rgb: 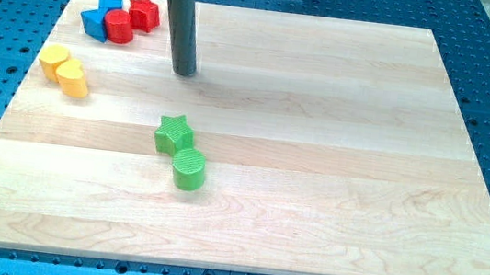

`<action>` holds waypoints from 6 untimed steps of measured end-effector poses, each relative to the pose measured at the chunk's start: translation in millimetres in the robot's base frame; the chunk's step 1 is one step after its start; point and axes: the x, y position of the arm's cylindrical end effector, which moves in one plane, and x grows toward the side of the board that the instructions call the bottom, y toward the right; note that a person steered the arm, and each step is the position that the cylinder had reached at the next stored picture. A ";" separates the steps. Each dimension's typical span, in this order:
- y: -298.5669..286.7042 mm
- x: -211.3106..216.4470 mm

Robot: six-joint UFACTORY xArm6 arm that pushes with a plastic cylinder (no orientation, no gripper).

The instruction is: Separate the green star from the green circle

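Note:
The green star [173, 134] lies left of the board's centre. The green circle [189, 169], a short cylinder, sits just below and to the right of it, touching it. My tip [184, 71] is at the lower end of the dark rod, above the star toward the view's top, well apart from both green blocks.
The wooden board [316, 164] rests on a blue perforated table. At the top left are two blue blocks [97, 22], a red circle [119, 27] and a red star [144, 14] clustered together. Two yellow blocks [64, 70] sit at the left edge.

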 end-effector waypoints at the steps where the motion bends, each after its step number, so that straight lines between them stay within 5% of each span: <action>1: 10.8 22.3; 4: -39.8 81.8; 5: -56.7 130.8; 6: -6.2 139.8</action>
